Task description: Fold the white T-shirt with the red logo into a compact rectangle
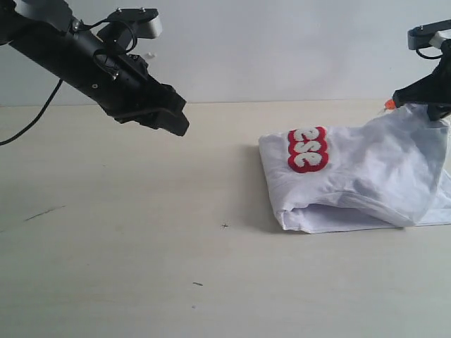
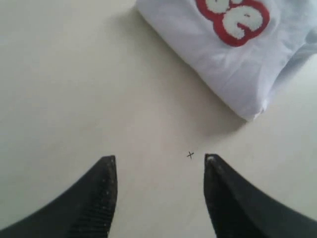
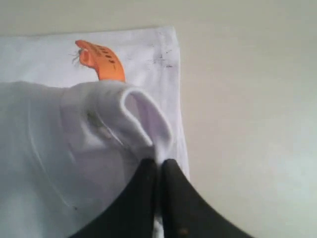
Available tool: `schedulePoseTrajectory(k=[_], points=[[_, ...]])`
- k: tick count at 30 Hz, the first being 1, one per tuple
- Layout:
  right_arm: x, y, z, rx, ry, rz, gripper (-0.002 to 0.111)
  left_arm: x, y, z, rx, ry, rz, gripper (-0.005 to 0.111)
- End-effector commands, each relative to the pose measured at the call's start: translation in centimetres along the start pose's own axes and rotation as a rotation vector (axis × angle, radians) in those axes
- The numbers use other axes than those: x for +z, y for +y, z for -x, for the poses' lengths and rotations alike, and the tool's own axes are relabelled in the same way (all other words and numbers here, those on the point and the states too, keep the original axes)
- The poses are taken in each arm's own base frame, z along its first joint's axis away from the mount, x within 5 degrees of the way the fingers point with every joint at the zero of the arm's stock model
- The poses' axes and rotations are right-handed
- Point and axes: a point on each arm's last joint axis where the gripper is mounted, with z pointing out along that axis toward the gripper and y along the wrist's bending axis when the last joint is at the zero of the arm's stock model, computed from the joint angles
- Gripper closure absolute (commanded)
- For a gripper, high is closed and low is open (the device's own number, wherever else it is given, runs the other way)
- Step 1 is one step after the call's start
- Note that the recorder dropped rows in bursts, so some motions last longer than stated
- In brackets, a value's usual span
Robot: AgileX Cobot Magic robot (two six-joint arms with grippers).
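The white T-shirt (image 1: pixel 366 179) lies partly folded at the right of the table, its red logo (image 1: pixel 308 148) showing on the top layer near the left fold. My right gripper (image 1: pixel 417 97) is shut on a pinch of the shirt's cloth (image 3: pixel 148 134) by the collar and holds that corner lifted above the rest. The orange neck tag (image 3: pixel 101 60) sticks up just beyond the pinch. My left gripper (image 1: pixel 169 118) hangs open over bare table, left of the shirt, nothing between its fingers (image 2: pixel 101 193). Its wrist view catches the shirt's folded corner (image 2: pixel 233 74) and part of the logo (image 2: pixel 235 20).
The pale table (image 1: pixel 141 232) carries a small cross mark (image 1: pixel 225 226), a dark scratch (image 1: pixel 44 212) at the left and a tiny speck (image 1: pixel 197 284) near the front. A white wall (image 1: pixel 282 49) stands behind the table.
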Motion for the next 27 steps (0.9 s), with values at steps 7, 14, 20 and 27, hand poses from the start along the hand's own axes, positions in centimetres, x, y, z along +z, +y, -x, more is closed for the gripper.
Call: schedulePoseTrajectory(k=[7, 14, 20, 27], points=[[2.7, -0.3, -0.6, 0.003, 0.060, -0.098, 0.060, -0.3, -0.1, 0.1, 0.007, -0.012, 0.002, 0.054], [1.8, 1.0, -0.4, -0.001, 0.069, 0.040, 0.081, -0.3, -0.1, 0.2, 0.007, -0.016, 0.004, 0.054], [4.7, 5.9, -1.5, -0.093, 0.113, 0.372, 0.108, -0.2, -0.3, -0.1, 0.029, 0.011, -0.012, 0.057], [8.1, 11.0, -2.9, -0.176, 0.169, 0.401, 0.108, -0.2, -0.3, 0.0, 0.075, 0.005, -0.009, 0.106]])
